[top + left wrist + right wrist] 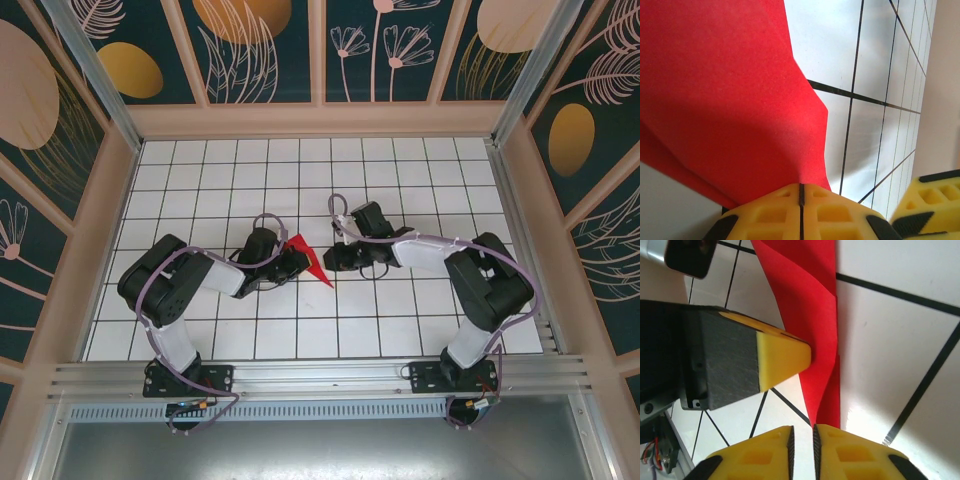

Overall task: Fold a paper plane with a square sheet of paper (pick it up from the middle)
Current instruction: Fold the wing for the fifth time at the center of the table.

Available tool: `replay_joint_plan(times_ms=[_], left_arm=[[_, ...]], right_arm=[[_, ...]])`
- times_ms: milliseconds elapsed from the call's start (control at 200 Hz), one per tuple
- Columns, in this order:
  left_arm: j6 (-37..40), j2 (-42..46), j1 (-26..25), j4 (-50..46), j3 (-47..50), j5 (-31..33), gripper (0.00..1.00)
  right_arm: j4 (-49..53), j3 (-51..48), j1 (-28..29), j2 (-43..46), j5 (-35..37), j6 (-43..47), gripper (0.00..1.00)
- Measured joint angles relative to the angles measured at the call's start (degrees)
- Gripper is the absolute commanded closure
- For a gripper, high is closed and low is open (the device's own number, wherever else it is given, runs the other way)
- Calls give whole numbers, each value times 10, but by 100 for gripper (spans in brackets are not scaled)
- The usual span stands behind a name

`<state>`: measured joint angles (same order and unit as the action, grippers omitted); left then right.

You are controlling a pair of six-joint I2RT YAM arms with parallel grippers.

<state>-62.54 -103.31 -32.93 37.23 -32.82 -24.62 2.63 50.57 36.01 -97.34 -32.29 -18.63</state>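
This looked like somewhere mid-fold to me. The paper [312, 265] sat just left of centre in the overhead view, between the two arms. It was already creased and came to a point at its lower right, so not a flat square, but not a finished dart either.

The left end effector [801, 190] was clamped on it. In its wrist view the red sheet funnelled right down into the seam between the yellow fingers at the bottom of the frame. The right end effector [802, 435] was nearly closed, with a small but clear gap between its fingers, and the narrow end of the paper came down to the fingertips at bottom centre. It wasn't actually pinching the paper; whether it sat against it, I couldn't tell.

My guess for the next move: one side anchors the paper while the other presses along a crease to sharpen it. That needs a firm hold near the fold line, since thin paper buckles easily.

Hard to make out:
- From above, the arms covered most of the sheet, leaving a sliver and the tip.
- In the left wrist view the paper ran off the top and left edges, so I couldn't count folds.
- I couldn't tell if it touched the surface [400, 200] or hung above it.
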Motion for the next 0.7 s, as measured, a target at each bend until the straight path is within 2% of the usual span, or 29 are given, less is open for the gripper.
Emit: replay_joint_plan(times_ms=[50,140,365,701], left_arm=[[0,0,0,0,0,0,91],[0,0,0,0,0,0,91],[0,0,0,-3,-1,1,92],[0,2,-3,-19,-7,11,92]], right_arm=[[3,6,10,-2,6,-2,95],[7,19,28,-19,10,-5,100],[13,49,52,-77,15,-3,100],[21,50,52,-89,30,9,100]])
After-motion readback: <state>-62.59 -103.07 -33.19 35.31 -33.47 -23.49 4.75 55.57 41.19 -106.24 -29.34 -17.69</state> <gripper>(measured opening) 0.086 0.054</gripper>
